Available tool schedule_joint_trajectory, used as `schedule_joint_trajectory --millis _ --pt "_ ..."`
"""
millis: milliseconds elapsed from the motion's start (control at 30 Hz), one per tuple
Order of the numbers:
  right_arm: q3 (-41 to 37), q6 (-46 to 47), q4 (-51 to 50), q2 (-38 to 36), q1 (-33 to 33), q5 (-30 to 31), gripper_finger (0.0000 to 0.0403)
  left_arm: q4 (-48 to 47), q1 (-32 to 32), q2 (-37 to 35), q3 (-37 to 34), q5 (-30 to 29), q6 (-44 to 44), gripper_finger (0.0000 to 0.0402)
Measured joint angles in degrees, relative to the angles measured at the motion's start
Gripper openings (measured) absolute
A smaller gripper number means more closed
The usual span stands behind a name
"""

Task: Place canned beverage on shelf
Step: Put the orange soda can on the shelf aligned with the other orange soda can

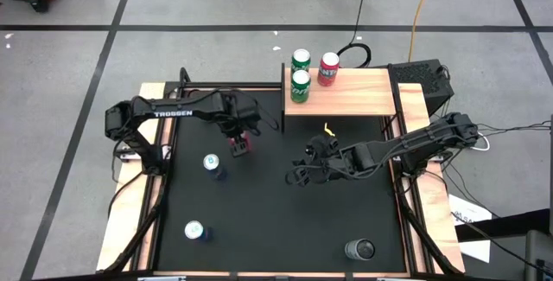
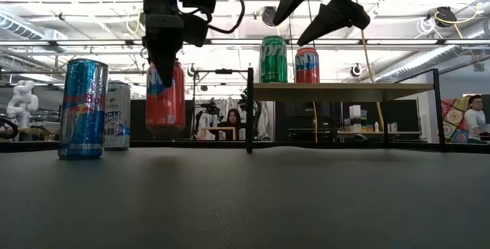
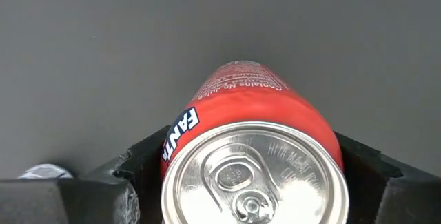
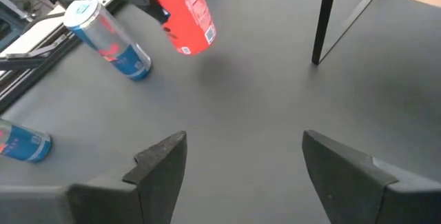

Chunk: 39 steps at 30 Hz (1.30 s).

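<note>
My left gripper (image 1: 240, 141) is shut on a red Fanta can (image 3: 251, 148) over the far left part of the black mat, left of the shelf. The shelf (image 1: 354, 95) is a light wooden board on thin black posts at the far edge. Two green cans (image 1: 300, 85) and a red can (image 1: 328, 69) stand on their bases at its left end. My right gripper (image 1: 300, 164) is open and empty above the mat's middle, in front of the shelf; it also shows in the right wrist view (image 4: 238, 162). My left gripper pinches the red can's side wall near its top rim (image 3: 180, 131) between its two fingers (image 3: 141, 165), one on each side. The fingers come from above, pointing down. The can hangs upright below them (image 2: 164, 107), lifted clear of the mat.
A blue can (image 1: 212, 163) stands close to the near side of the held can, and another blue can (image 1: 195, 231) stands near the front left. A dark can (image 1: 360, 249) stands at the front right. The shelf's right half (image 1: 371, 91) is bare.
</note>
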Motion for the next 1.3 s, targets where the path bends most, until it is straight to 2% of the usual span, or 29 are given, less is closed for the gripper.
schedule_joint_trajectory --millis 533,933,1033,1300 --pt "0.00 5.28 1.68 0.00 0.36 0.00 0.0274 3.62 -9.97 -0.04 0.00 0.30 -3.37 0.0290" --pt "0.00 14.05 0.74 1.07 6.08 0.98 0.0274 8.32 -16.35 -0.04 0.00 0.36 -4.32 0.0290" --pt "0.00 13.12 0.69 1.14 6.83 0.62 0.0274 10.35 -17.52 -0.04 0.00 0.33 -7.40 0.0290" --pt "0.00 1.21 -0.16 1.14 5.70 -3.38 0.0274 18.93 -20.51 0.79 0.00 -1.35 -22.58 0.0290"
